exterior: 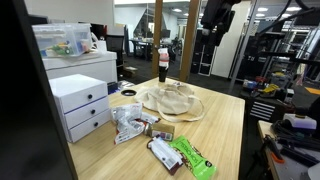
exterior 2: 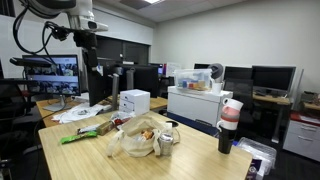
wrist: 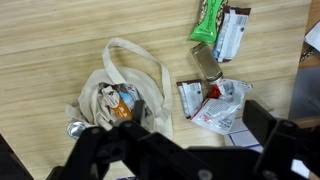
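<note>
Black claw [wrist: 195,128] is hanging well above the wooden tabletop [wrist: 50,40] with its jaws spread as wide as they go, gripping nothing and touching nothing. The beige cloth bag [wrist: 115,85] is lying slumped on the tabletop directly beneath it, with small items showing in its mouth. Crumpled wrappers [wrist: 218,100] are lying just beside the bag, and a green packet [wrist: 207,18] is resting beyond them.

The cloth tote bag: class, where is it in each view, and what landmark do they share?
In an exterior view: cloth tote bag mid-table, picture centre.
In an exterior view: cloth tote bag lower centre.
Wrist view: cloth tote bag left of centre.
Shared landmark: green snack packet.
</note>
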Controlling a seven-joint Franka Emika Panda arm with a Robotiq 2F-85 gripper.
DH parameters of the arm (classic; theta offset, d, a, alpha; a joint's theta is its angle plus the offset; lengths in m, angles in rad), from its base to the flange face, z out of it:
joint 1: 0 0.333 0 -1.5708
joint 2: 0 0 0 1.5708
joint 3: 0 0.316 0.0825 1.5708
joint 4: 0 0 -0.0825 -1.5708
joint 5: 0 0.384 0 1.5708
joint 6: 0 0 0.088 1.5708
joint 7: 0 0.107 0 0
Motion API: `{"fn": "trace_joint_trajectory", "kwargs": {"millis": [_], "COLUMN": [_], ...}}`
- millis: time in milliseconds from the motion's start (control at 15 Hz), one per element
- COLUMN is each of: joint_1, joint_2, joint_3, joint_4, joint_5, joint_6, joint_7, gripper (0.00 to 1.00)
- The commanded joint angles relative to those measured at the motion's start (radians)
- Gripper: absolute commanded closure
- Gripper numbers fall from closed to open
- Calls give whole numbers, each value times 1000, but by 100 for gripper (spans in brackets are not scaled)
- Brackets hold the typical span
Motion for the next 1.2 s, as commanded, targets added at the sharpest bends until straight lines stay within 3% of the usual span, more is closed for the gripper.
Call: {"fn": "trace_joint_trajectory", "kwargs": {"millis": [0, 467, 1133], "joint_1": [1, 3, -29], "joint_2": [7, 21, 140], "joint_3": [-5, -12, -86], "joint_4": [7, 19, 46], "joint_5": [-3, 9, 23], "joint_6": [-3, -13, 95], "joint_7": [3, 6, 10], "gripper": [0, 0, 0]}}
